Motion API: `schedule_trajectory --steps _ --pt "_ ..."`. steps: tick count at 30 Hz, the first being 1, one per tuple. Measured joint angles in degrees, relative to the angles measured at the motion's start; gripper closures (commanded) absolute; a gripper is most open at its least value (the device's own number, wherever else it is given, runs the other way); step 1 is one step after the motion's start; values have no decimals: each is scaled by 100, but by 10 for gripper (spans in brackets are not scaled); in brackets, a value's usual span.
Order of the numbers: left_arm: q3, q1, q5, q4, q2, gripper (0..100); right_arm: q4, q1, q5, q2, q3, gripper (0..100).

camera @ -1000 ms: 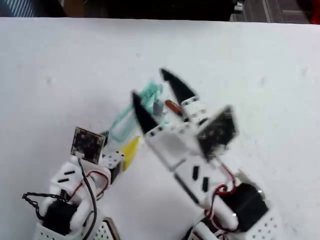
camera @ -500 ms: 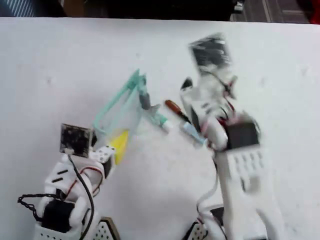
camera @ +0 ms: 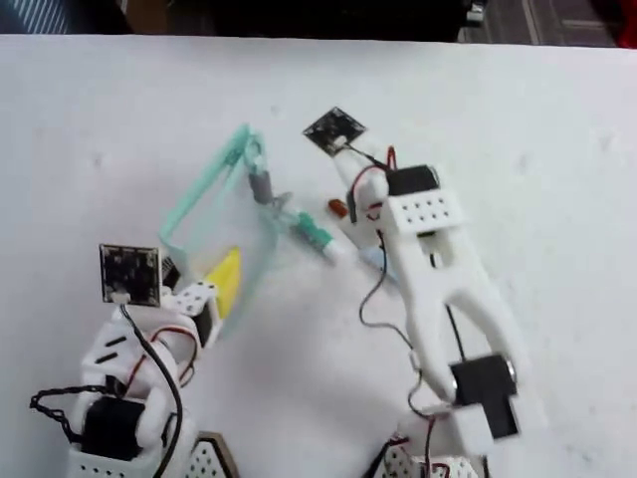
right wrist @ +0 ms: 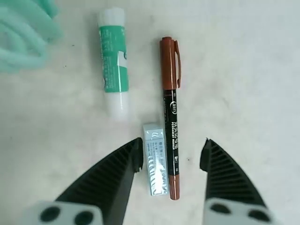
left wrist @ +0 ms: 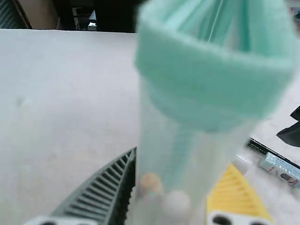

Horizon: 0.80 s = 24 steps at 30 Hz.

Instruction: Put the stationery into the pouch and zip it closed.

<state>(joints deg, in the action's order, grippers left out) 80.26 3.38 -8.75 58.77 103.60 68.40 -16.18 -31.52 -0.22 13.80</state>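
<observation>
A clear pouch [camera: 214, 214] with teal trim lies at mid table. My left gripper [camera: 214, 284] is shut on its near edge; in the left wrist view the pouch wall [left wrist: 211, 61] rises between the grey and yellow fingers [left wrist: 234, 194]. A green-and-white glue stick [right wrist: 112, 70], a brown pen [right wrist: 171, 112] and a small eraser [right wrist: 154, 161] lie side by side on the table, right of the pouch. My right gripper [right wrist: 171, 150] hangs open over the pen's near end and the eraser, holding nothing. The glue stick [camera: 311, 232] lies next to the pouch's zipper end.
The white table [camera: 518, 129] reaches to a dark far edge at the back. My right arm [camera: 428, 259] stretches from the near right side out over the stationery. Open tabletop surrounds the pouch on the left and far sides.
My right arm has swung out and now points down over the pen and eraser. The left gripper has drawn the pouch leftward, away from the stationery.
</observation>
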Motion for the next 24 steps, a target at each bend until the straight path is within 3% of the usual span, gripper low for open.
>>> schedule_trajectory --steps 20,24 --pt "0 0 0 0 0 763 -756 18 0 2356 -905 813" --pt "0 0 0 0 0 763 -756 176 0 2629 -1143 932"
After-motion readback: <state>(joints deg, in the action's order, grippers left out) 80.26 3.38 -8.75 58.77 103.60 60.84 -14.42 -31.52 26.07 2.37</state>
